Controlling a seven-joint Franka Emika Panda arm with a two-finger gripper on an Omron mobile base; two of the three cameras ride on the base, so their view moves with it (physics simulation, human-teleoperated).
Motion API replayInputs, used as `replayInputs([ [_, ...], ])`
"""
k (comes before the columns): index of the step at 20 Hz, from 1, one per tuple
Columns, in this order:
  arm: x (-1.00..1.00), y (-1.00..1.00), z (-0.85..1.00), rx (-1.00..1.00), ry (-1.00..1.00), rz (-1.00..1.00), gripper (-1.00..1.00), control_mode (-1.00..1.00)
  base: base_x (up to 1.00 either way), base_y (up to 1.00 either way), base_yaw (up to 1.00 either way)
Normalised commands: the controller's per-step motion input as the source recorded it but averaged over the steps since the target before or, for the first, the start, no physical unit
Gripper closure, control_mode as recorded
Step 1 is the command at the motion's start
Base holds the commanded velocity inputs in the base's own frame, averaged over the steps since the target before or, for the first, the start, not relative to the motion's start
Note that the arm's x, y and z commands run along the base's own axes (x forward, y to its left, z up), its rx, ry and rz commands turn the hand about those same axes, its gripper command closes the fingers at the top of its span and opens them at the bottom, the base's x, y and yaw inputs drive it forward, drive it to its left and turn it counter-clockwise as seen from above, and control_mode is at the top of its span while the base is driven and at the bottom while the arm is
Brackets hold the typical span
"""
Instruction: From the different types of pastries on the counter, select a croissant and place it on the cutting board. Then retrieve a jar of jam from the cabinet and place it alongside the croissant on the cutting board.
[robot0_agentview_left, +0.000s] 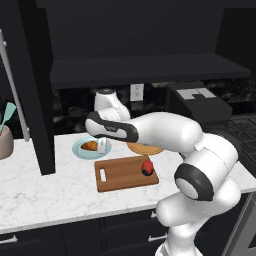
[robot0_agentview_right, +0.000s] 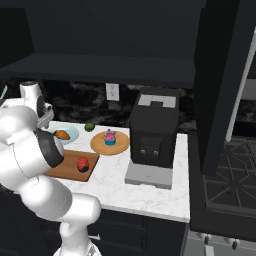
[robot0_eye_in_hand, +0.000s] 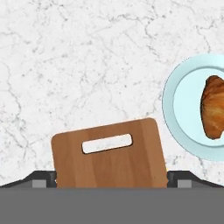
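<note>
1. Left base view: the cutting board (robot0_agentview_left: 126, 173) lies flat near the front edge of the table (robot0_agentview_left: 45, 192), slot end to the left. The jar of jam (robot0_agentview_left: 147, 167) stands on the board's right end. The croissant (robot0_agentview_left: 90, 146) lies on a light blue plate (robot0_agentview_left: 80, 150) behind the board's left end, toward the back edge. The tool (robot0_agentview_left: 102, 145) hangs over that plate just beside the croissant, holding nothing.
2. Right base view: croissant (robot0_agentview_right: 62, 134) on the blue plate (robot0_agentview_right: 72, 132); red jar on the board (robot0_agentview_right: 67, 167). The cupcake (robot0_agentview_right: 109, 137) sits on a round wooden plate (robot0_agentview_right: 122, 145), a green fruit (robot0_agentview_right: 89, 126) behind it, a coffee machine (robot0_agentview_right: 152, 135) to the right.
3. Hand view: the tool's tips stand spread wide at the bottom corners, empty. The board's slot end (robot0_eye_in_hand: 109, 157) is between them; the croissant (robot0_eye_in_hand: 213, 107) lies at the right edge on its plate (robot0_eye_in_hand: 183, 105).
</note>
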Motion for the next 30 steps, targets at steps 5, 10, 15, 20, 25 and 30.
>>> replayInputs([
  [5,0.11,0.0,-0.17,0.0,0.0,-0.14,-1.0,-1.0,0.0,0.0,0.0],
  [10,0.41,0.0,-0.06,0.0,0.0,-0.11,-1.0,-1.0,0.0,0.0,0.0],
  [15,0.51,0.01,-0.1,0.0,0.0,-0.08,-1.0,-1.0,0.0,0.0,0.0],
  [20,0.37,0.04,0.0,0.02,0.0,-0.04,-1.0,-1.0,0.0,0.0,0.0],
  [25,0.31,0.01,-0.24,0.0,0.0,0.0,-1.0,-1.0,0.0,0.0,0.0],
  [30,0.59,0.0,-0.18,0.0,0.0,0.0,-1.0,-1.0,0.0,0.0,0.0],
])
